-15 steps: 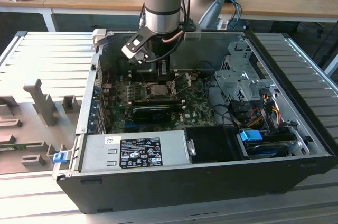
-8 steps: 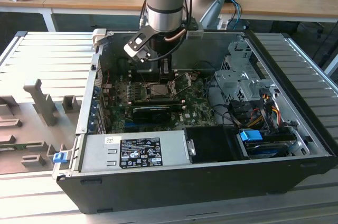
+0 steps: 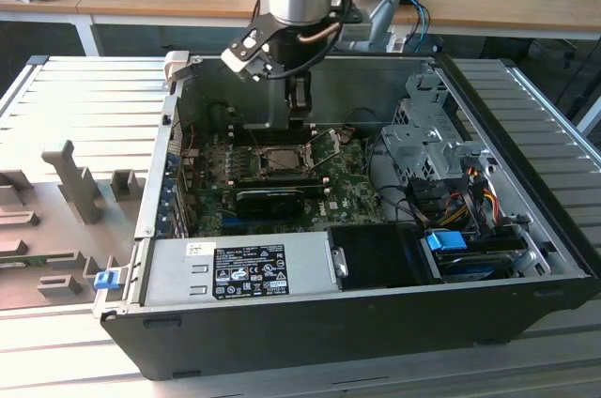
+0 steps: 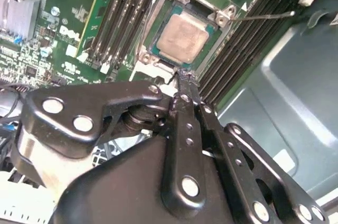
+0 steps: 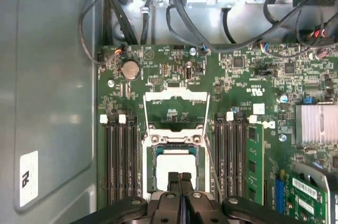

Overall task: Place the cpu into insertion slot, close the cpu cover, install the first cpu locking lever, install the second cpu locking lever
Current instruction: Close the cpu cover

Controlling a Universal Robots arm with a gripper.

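The cpu (image 4: 182, 36) lies flat in the insertion slot (image 4: 219, 27), its pale metal face up; in the first wrist view the cpu (image 5: 165, 167) sits inside the slot's silvery rim (image 5: 149, 168). The cpu cover (image 5: 177, 93) stands swung open beyond the socket, with the green board visible through its window. A thin locking lever (image 4: 264, 16) sticks out free beside the socket and appears again as a thin rod (image 5: 212, 168). My gripper (image 4: 182, 78) is shut with nothing in it, its tips just over the cpu's edge. From outside, the gripper (image 3: 300, 116) hangs above the socket (image 3: 282, 160).
Memory slots (image 5: 119, 160) flank the socket on both sides. A grey power supply box (image 3: 235, 267) fills the case front, a metal drive cage (image 3: 423, 135) and cable bundles (image 3: 460, 201) stand at the exterior view's right, and a black card (image 3: 272, 199) lies beside the socket.
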